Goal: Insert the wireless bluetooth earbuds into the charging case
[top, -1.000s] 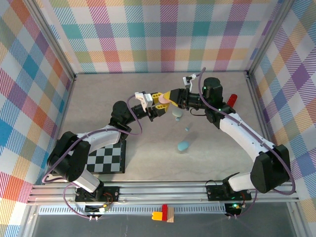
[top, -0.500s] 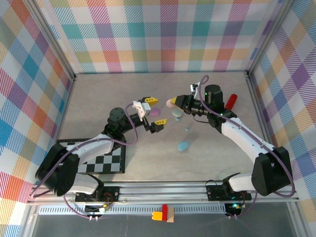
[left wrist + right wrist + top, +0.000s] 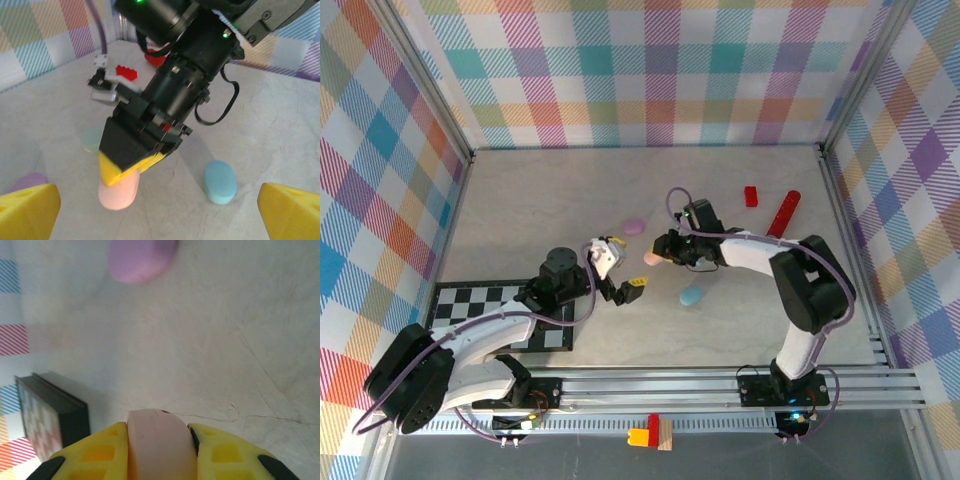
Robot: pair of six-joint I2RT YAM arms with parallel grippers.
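My right gripper [image 3: 658,255] is shut on a pink oval case [image 3: 650,258], which sits squeezed between its yellow fingers [image 3: 90,457] in the right wrist view, low over the table. My left gripper [image 3: 627,263] stands open just left of it, facing the pink case [image 3: 119,192] with nothing between its yellow fingertips [image 3: 27,210]. A blue case [image 3: 692,296] lies closed on the table to the right of both grippers. A purple case [image 3: 634,226] lies behind them, and a mint case [image 3: 92,140] beside the right gripper. The tiny earbuds are out of view.
Two red blocks [image 3: 751,196] [image 3: 782,213] lie at the back right. A black checkerboard mat [image 3: 500,320] lies at the front left, under the left arm. Plaid walls close in the table on three sides.
The right gripper has carried the pink case forward and down toward the table's middle. The left gripper has pulled back toward the near side and has opened fully.
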